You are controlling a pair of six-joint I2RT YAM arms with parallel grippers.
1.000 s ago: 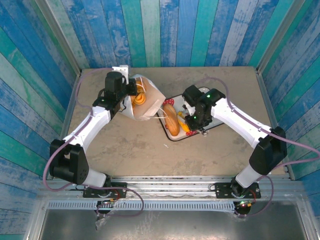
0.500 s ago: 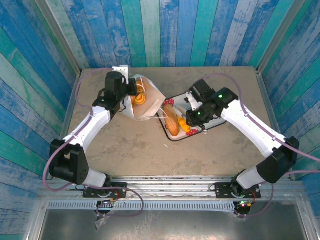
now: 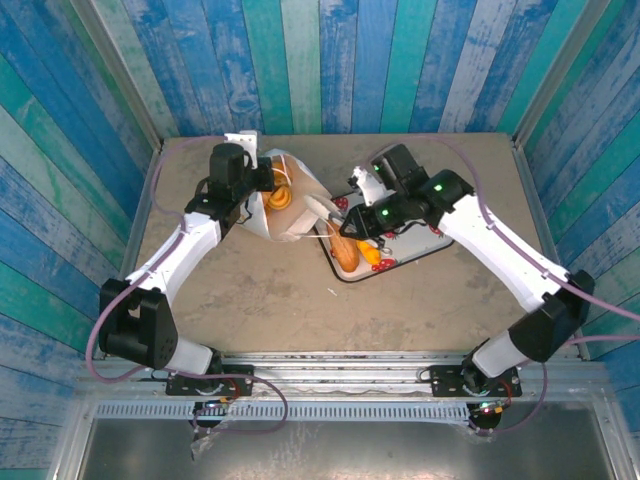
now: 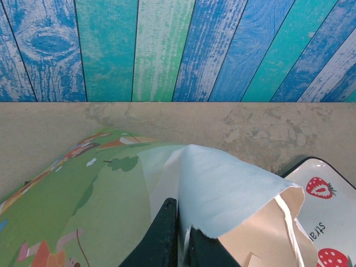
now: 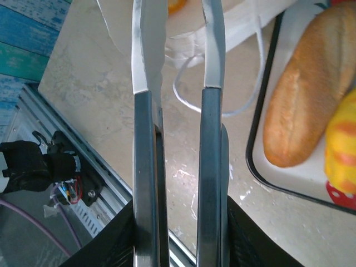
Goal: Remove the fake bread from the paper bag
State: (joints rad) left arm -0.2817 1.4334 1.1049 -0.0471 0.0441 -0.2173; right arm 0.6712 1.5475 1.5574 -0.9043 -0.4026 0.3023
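The left claw (image 4: 179, 219) is clenched on the upper rim of the paper bag (image 4: 222, 189) — its dark fingers pinch a thin, smooth white sheet that folds to a soft peak just above them. Left of this claw, the bag's outer face is glossy green with cartoon print. From above, an orange ridged croissant (image 3: 280, 197) sits in the bag's open mouth, just beside the same claw.

The right claw (image 5: 185, 22) is closed on a pair of tongs: two long, flat grey arms with white ends stand parallel with a narrow empty gap, tips toward the bag's mouth. To their right lies the tan oblong loaf (image 5: 306, 94) — matte, with a lengthwise crease. Beside it is a yellow-orange pastry (image 5: 342, 144), and both rest on the dark-rimmed strawberry-print tray (image 5: 261, 139). The table (image 5: 94, 111) under the tongs is mottled beige.
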